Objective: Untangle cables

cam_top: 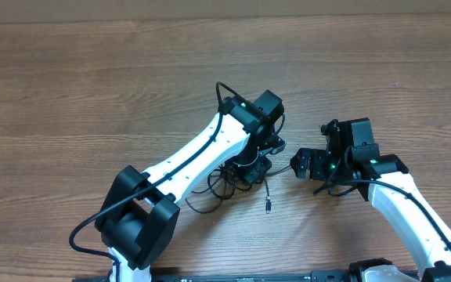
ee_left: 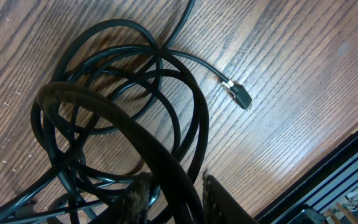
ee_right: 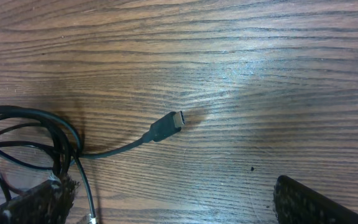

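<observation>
The cables [cam_top: 219, 188] lie as a loose black tangle at the table's middle front, with one plug end [cam_top: 268, 206] trailing to the right of it. My left gripper [cam_top: 252, 171] is above the tangle's right side. In the left wrist view the coils [ee_left: 123, 106] fill the frame and a thick strand [ee_left: 166, 180] runs between the fingers [ee_left: 138, 199], with gaps on both sides; the left gripper [ee_left: 180, 208] is closing. A plug [ee_left: 241, 97] lies free beyond. My right gripper [cam_top: 302, 163] stands wide open just right of the tangle. Its view shows another plug [ee_right: 166, 126] ahead of the right gripper [ee_right: 176, 208] and loops [ee_right: 30, 134] at the left.
Bare wooden table [cam_top: 92, 86] stretches to the left, back and right. A dark rail [ee_left: 340, 180] runs along the table's front edge. The two grippers are close to each other.
</observation>
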Robot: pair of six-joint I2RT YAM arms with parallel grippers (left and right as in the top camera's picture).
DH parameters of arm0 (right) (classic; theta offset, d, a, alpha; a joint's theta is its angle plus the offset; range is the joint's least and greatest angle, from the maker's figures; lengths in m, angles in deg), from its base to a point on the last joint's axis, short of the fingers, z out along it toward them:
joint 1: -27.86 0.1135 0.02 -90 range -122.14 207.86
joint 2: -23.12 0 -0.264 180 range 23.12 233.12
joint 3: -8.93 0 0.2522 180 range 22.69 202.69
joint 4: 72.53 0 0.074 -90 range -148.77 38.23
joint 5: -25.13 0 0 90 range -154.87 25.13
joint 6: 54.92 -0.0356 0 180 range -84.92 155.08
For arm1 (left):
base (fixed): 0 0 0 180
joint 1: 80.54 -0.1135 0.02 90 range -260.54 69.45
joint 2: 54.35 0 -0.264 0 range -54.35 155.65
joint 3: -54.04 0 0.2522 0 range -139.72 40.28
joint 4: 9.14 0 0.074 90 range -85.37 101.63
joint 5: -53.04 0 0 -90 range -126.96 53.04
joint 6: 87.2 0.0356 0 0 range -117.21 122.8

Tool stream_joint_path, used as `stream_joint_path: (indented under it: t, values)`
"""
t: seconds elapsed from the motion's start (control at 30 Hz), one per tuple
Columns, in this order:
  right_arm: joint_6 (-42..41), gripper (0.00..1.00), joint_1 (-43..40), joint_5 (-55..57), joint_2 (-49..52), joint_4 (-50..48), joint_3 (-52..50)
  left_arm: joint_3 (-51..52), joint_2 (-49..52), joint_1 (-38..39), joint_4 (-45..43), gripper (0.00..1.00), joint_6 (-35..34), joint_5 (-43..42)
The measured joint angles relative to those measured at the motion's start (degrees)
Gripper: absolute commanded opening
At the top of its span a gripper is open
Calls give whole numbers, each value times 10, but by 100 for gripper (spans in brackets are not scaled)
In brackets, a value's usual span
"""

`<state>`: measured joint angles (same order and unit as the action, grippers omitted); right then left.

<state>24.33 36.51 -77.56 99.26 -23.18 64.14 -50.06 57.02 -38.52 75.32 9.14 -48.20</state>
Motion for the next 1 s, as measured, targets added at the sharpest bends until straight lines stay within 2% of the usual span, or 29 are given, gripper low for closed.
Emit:
stream_joint_path:
  t: [0.13, 0.27, 0.6, 0.73, 1.0]
  values:
    - [0, 100, 0, 0, 0, 0, 0, 13, 0, 0, -3, 25, 0, 2]
    - [0, 100, 0, 0, 0, 0, 0, 26, 0, 0, -11, 5, 0, 4]
    - [0, 99, 0, -19, 0, -3, 0, 8, 0, 0, -10, 4, 0, 6]
    - [2, 94, 0, -73, 0, -10, 0, -49, 0, -7, 1, 4, 0, -1]
    - [-7, 100, 0, -225, 0, -54, 0, -142, 0, -62, 16, 4, 0, -88]
